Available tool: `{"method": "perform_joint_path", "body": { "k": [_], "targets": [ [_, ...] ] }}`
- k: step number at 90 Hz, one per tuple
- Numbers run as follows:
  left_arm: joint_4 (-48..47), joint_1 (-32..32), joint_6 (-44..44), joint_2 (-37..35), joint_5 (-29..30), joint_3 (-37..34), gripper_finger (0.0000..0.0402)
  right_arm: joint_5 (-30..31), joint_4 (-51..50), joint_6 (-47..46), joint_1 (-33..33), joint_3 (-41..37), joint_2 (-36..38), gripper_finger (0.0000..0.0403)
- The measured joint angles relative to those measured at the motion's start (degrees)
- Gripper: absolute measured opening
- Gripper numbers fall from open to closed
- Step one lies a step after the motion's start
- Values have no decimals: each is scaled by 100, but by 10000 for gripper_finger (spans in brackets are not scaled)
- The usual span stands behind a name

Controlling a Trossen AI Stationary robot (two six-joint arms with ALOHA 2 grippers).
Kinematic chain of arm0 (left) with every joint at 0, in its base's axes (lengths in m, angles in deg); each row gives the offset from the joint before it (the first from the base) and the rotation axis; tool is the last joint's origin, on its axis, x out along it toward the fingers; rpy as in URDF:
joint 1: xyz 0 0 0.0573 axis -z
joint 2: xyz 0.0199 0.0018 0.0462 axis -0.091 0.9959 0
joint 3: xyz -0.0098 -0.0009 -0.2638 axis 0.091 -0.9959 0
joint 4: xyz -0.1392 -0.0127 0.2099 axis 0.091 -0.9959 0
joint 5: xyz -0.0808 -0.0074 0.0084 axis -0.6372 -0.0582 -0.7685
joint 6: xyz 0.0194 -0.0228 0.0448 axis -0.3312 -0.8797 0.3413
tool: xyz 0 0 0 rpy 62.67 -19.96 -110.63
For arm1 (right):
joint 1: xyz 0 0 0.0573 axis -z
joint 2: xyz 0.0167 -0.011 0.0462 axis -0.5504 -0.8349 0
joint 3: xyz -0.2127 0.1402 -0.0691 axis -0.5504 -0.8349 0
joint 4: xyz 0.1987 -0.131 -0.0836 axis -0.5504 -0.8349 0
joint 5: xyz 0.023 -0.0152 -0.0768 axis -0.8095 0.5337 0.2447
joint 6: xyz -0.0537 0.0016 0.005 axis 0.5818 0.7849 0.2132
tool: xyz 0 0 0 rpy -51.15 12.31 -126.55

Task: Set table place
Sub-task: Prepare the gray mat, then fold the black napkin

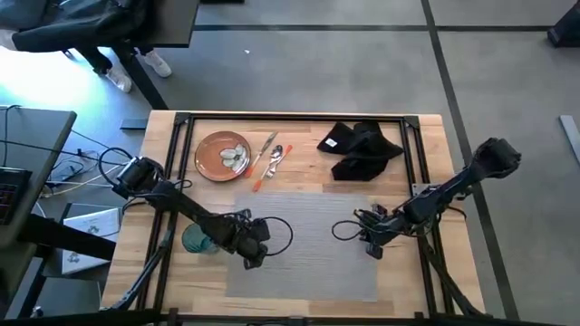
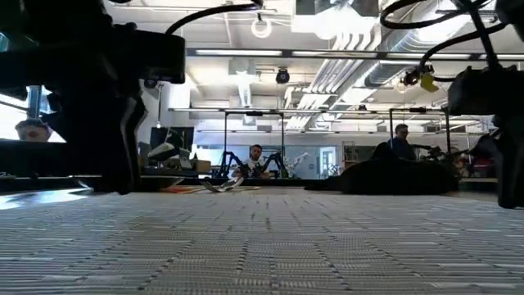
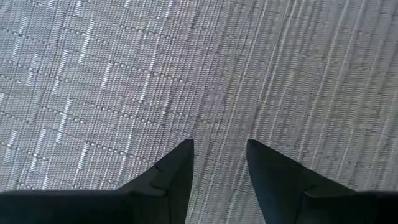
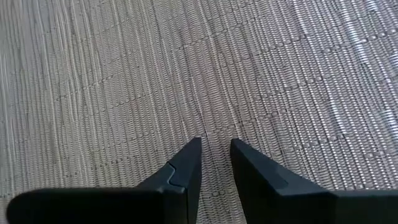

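Observation:
A grey woven placemat (image 1: 304,244) lies flat on the light-wood table (image 1: 426,136), near its front edge. My left gripper (image 3: 219,146) points down at the mat's left part (image 1: 254,258), open, with nothing between its fingers. My right gripper (image 4: 216,143) points down at the mat's right edge (image 1: 372,246), its fingers a narrow gap apart. An orange-brown plate (image 1: 223,156), orange-handled cutlery (image 1: 270,158) and a crumpled black napkin (image 1: 360,149) lie along the far side. A teal glass (image 1: 196,240) stands left of the mat, partly behind my left arm. My left gripper comes at the placemat (image 3: 186,74) from above with its fingertips very close to the weave; whether they touch it, I cannot tell. My right gripper stands the same way over the placemat (image 4: 205,74), pointing down; touching or just above, I cannot tell.
The table's black frame bars (image 1: 299,118) run along the far edge and down both sides. Cables loop from both wrists over the mat (image 1: 281,231). In the low view, people sit at desks in the room beyond the table (image 2: 255,160).

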Motion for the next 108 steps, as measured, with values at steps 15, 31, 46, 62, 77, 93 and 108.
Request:
{"method": "perform_joint_path", "body": {
  "k": [15, 31, 46, 62, 77, 93, 108],
  "targets": [
    [-151, -79, 250, -18, -12, 353, 133, -130, -82, -117, 4, 26, 237, 73],
    [-688, 24, 624, -263, 514, 1068, 133, -192, -38, 117, 55, 276, 331, 73],
    [-988, 89, 771, -530, 756, 1159, 133, 876, -118, 1369, 493, 774, 333, 77],
    [-1100, 45, 678, -710, 785, 889, 133, 1478, -1503, 2575, 1661, 1851, 322, 125],
    [-1100, -111, 861, -708, 786, 601, 133, 1514, -2538, 4018, 3150, 2589, 274, 194],
    [-1065, -232, 1063, -706, 877, 297, 133, 996, -2200, 5832, 4448, 2263, 270, 218],
    [-715, -234, 1218, -702, 918, 12, 133, 380, -1300, 6706, 4958, 1504, 147, 199]
  ]
}}
